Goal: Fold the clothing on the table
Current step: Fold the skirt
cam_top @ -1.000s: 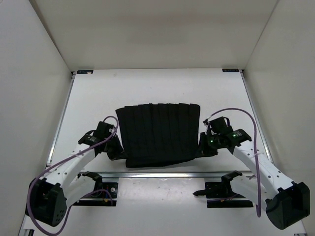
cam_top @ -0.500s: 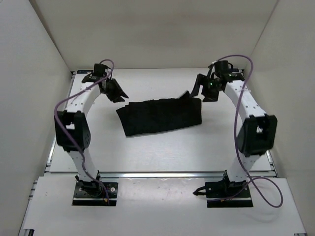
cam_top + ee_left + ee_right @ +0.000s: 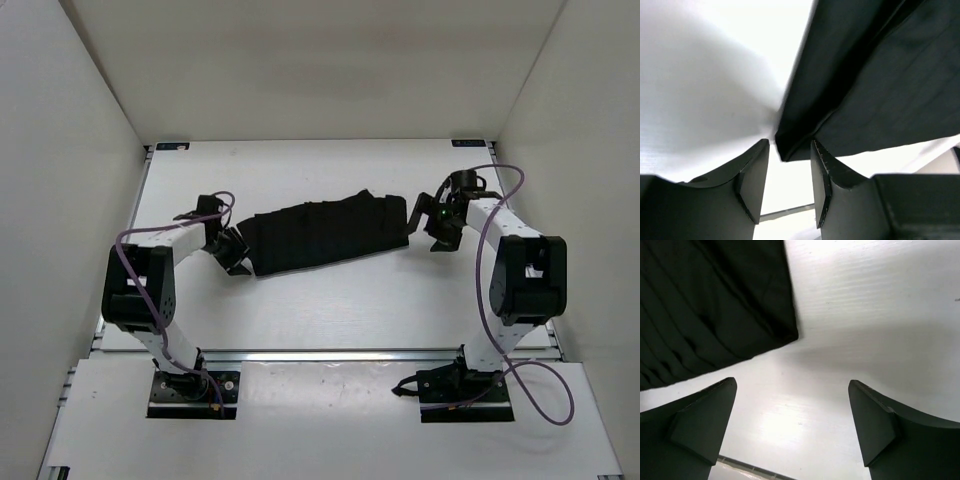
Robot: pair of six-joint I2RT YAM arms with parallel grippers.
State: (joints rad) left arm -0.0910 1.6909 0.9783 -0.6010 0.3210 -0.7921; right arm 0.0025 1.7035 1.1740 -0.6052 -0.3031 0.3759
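The clothing (image 3: 330, 232) is a black pleated garment lying doubled over as a slanted band across the middle of the white table (image 3: 320, 310). My left gripper (image 3: 232, 252) is low at the band's left end. In the left wrist view the left gripper (image 3: 789, 145) is open, and the clothing's folded corner (image 3: 860, 90) lies just past its fingertips, with bare table between the fingers (image 3: 752, 175). My right gripper (image 3: 430, 225) is at the band's right end. In the right wrist view the right gripper (image 3: 792, 384) is wide open over bare table, with the clothing (image 3: 715, 305) beyond its left finger.
A metal rail (image 3: 330, 353) runs along the table's near edge, with both arm bases (image 3: 185, 385) in front of it. White walls (image 3: 70, 150) enclose the left, right and far sides. Purple cables (image 3: 490, 250) loop beside each arm.
The clothing's near edge was carried over its far part, so it now lies folded in half. Both grippers went from shut to open, then dropped to the band's two ends.
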